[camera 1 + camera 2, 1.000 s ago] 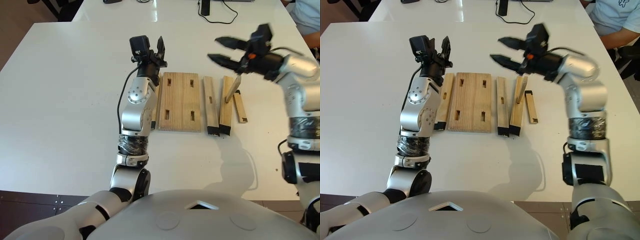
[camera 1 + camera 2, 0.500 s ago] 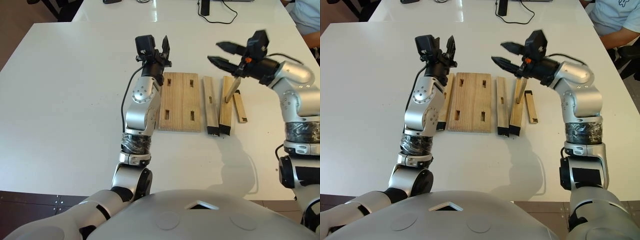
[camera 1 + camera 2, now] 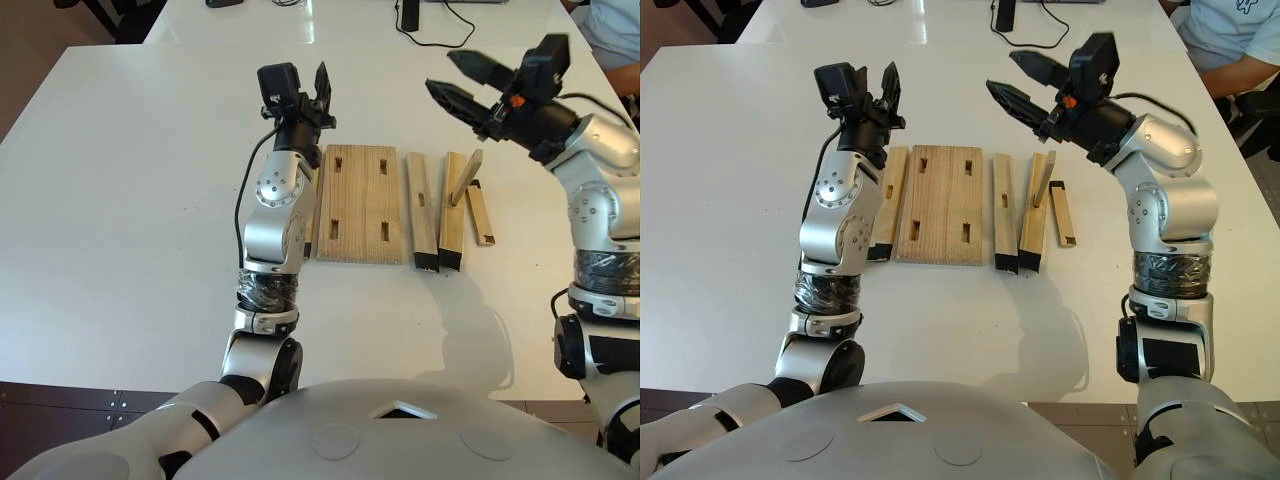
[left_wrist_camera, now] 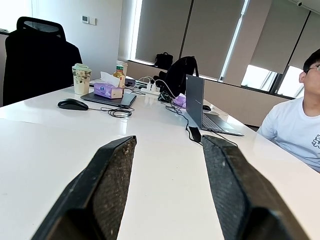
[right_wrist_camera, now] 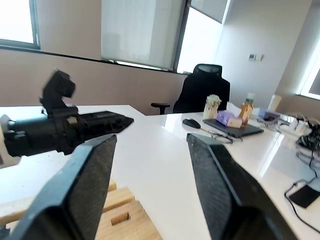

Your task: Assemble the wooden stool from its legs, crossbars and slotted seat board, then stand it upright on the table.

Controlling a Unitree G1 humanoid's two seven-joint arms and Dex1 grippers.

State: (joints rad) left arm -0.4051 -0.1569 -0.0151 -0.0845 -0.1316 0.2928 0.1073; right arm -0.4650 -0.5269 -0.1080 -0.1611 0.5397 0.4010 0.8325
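1. Bright, even room light falls on the white table (image 3: 130,180), and the seat board (image 3: 358,203) is uniformly lit.
2. Beyond the seat board's far edge, the glossy tabletop shows pale streaks of glare.
3. Far behind the seat board, windows (image 5: 17,20) let in daylight and are washed out to near white in the right wrist view.

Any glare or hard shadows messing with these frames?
Left eye view: soft shadow on the table at its near right, sheen along its far edge. Right wrist view: window blown out. Left wrist view: the table reflects daylight.
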